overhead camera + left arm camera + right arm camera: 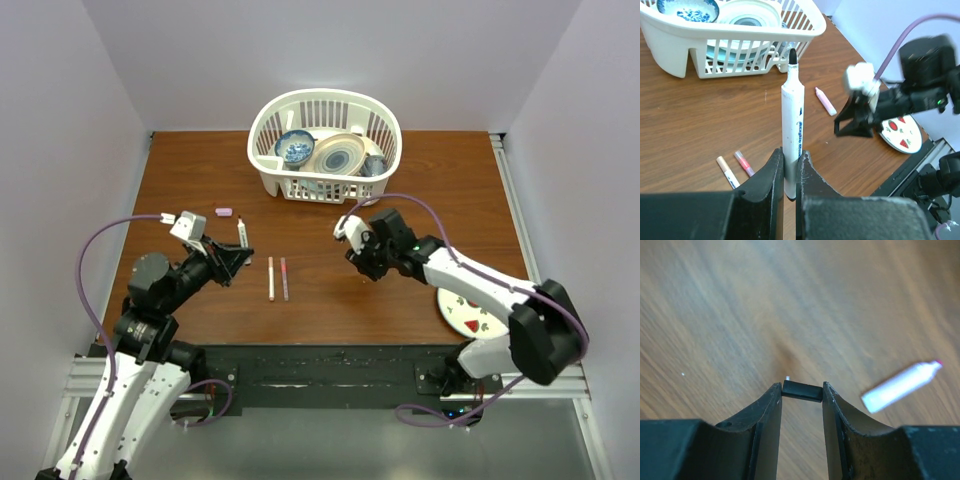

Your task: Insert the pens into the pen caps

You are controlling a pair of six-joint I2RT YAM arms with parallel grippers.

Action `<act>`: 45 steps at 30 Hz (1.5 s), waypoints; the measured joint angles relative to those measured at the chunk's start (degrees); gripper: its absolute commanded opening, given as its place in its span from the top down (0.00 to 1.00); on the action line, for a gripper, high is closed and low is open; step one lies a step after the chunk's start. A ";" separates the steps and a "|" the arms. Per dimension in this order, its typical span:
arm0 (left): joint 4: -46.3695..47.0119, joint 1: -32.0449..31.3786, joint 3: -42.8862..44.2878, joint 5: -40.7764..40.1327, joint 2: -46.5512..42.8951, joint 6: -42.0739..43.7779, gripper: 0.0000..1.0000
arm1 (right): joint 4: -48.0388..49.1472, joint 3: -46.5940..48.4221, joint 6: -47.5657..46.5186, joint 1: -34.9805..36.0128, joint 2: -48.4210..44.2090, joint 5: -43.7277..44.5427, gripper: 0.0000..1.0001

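My left gripper [236, 258] is shut on the white pen with the black tip [243, 235]. In the left wrist view the pen [792, 110] stands upright between the fingers [771, 175], tip bare and pointing away. My right gripper [358, 257] hovers over the table's middle, shut on the small black cap [801, 390], which lies crosswise between its fingertips. The white pen with red end [271, 278] and the dark pink pen [284, 279] lie side by side on the table between the grippers. The lilac-pink highlighter [224, 212] lies at the back left. No other caps show.
A white basket [385, 125] with bowls and plates stands at the back centre. A small patterned plate [463, 312] lies near the front right, partly under the right arm. The two grippers are well apart.
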 measured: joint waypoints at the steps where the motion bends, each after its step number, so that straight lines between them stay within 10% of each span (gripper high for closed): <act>1: 0.00 0.00 0.00 -0.35 -0.13 -0.11 1.00 | -0.13 0.02 -1.46 1.07 1.88 0.24 0.77; 29: -1.03 0.00 0.00 -2.67 0.04 -0.17 1.00 | -1.18 -0.72 -9.60 6.10 11.08 3.19 0.46; 45: -1.27 0.00 0.00 -2.64 -0.90 -0.17 1.00 | -9.60 4.50 68.85 6.08 -3.39 22.08 0.62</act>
